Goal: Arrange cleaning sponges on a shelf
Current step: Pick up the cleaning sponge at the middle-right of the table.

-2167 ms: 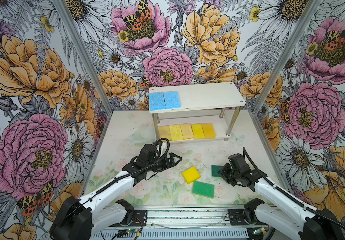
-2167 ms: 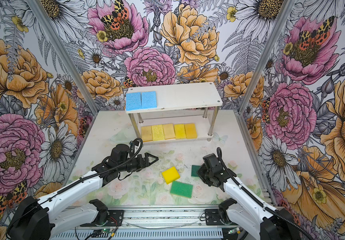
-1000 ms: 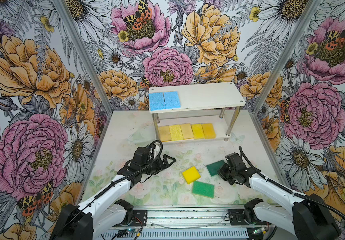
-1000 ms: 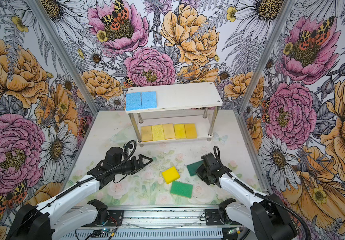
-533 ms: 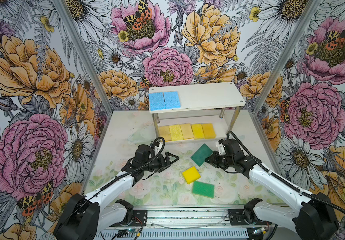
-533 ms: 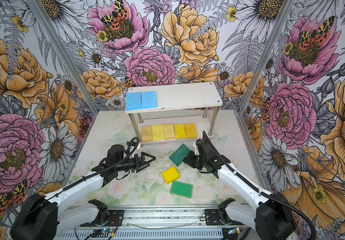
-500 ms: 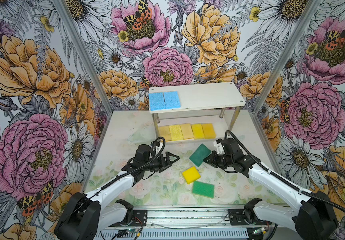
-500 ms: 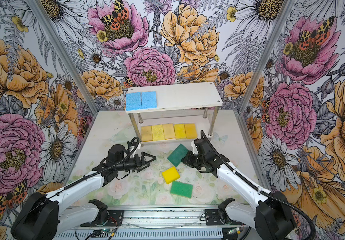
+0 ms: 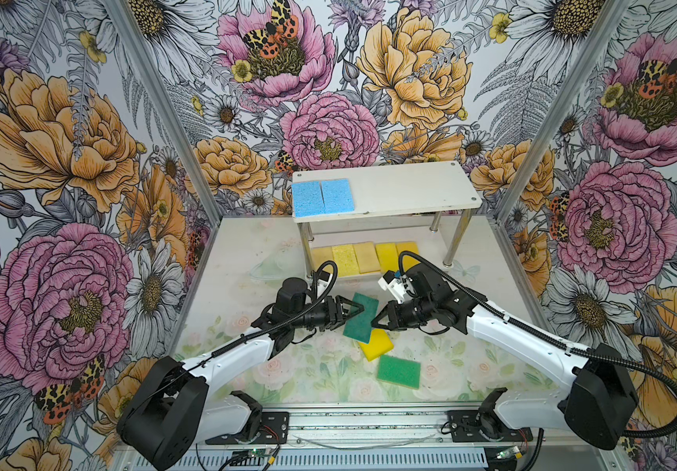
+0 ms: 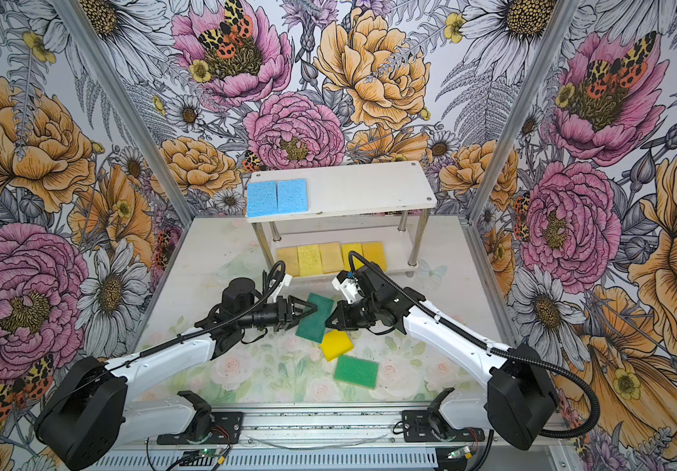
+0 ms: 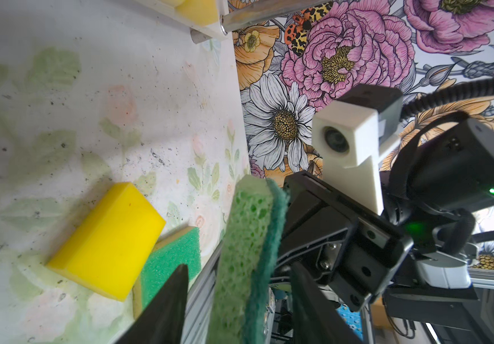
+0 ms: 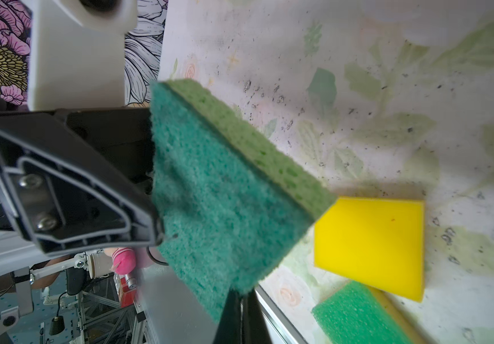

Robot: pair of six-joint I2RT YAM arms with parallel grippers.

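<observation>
Floral walls point(image 9: 84, 163); speckled floral tabletop point(image 9: 247, 253); blurred pink thing point(image 12: 123, 262), perhaps ball.

Robot test cell in a lab, not a home: two white robot arms point(image 9: 226, 354) were bolted to an aluminium rail point(image 9: 369, 419) beside a bare circuit board point(image 9: 253, 452), boxed in by floral-print panels point(image 9: 63, 163) on metal posts point(image 9: 165, 106). Past the enclosure, the right wrist view showed blurred truss framing point(image 12: 97, 312) and cables point(image 12: 59, 300), probably more rigs.
</observation>
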